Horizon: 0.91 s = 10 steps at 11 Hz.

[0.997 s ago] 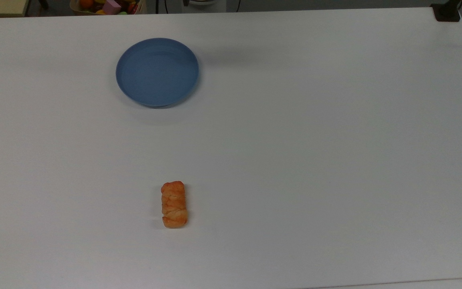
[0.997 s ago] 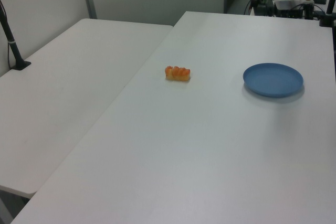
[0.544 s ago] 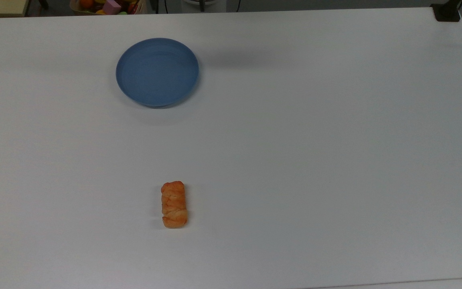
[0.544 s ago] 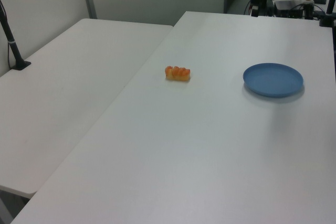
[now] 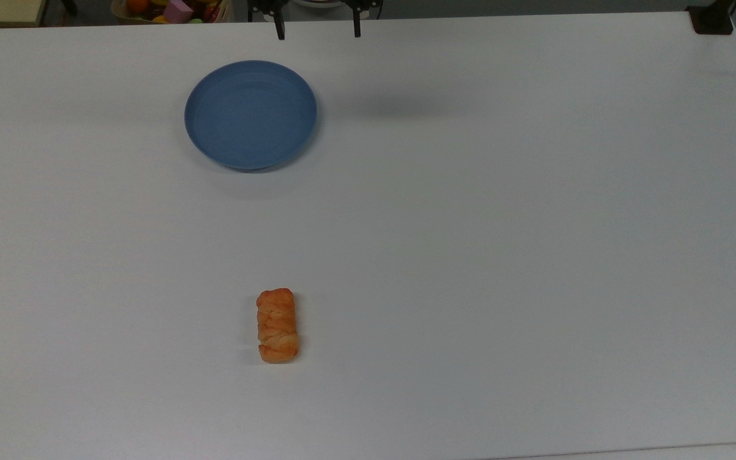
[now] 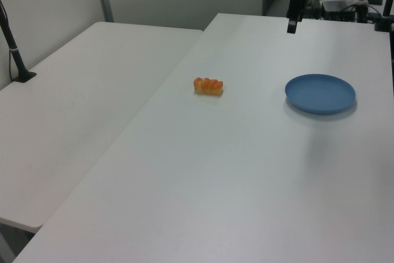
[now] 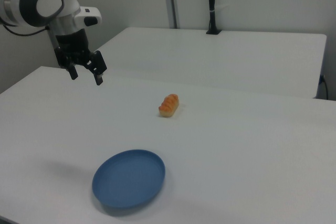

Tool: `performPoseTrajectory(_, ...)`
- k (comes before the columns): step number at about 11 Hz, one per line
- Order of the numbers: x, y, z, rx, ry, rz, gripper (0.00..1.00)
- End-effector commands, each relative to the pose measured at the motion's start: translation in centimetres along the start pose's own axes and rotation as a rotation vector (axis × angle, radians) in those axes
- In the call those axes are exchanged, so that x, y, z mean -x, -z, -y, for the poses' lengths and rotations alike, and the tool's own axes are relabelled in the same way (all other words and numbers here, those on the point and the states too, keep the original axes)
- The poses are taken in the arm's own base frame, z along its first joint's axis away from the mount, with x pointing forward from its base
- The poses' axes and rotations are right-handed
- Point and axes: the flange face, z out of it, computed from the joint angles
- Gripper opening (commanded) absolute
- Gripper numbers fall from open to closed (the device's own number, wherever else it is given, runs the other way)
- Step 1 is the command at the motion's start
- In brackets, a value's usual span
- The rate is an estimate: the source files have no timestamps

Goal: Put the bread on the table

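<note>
Golden-orange bread (image 5: 277, 326) already lies flat on the white desk (image 5: 502, 243), well apart from the blue plate (image 5: 250, 115), which holds nothing. So I'd judge the job done, with little left but to keep off. My gripper (image 7: 84, 72) hangs above the desk's far edge in the top view, fingers spread wide, carrying nothing. That loaf looks lumpy and braided, a small oblong, intact.

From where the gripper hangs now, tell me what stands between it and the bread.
Nothing visible does. The small golden-orange braided loaf lies alone on the white tabletop; the round blue plate sits off to one side, and the gripper hangs with jaws open.
</note>
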Motion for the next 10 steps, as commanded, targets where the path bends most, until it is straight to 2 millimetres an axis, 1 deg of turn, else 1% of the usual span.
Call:
performPoseTrajectory(1, -0.54, -0.96, -0.67, -0.011, 0.008, -0.013, 1.00)
performPoseTrajectory(3, -0.36, -0.82, -1.10, -0.010, 0.005, -0.009, 1.00)
performPoseTrajectory(5, -0.32, -0.86, -0.93, -0.010, 0.031, -0.006, 1.00)
performPoseTrajectory(10, -0.35, -0.66, -1.20, -0.009, 0.026, -0.012, 1.00)
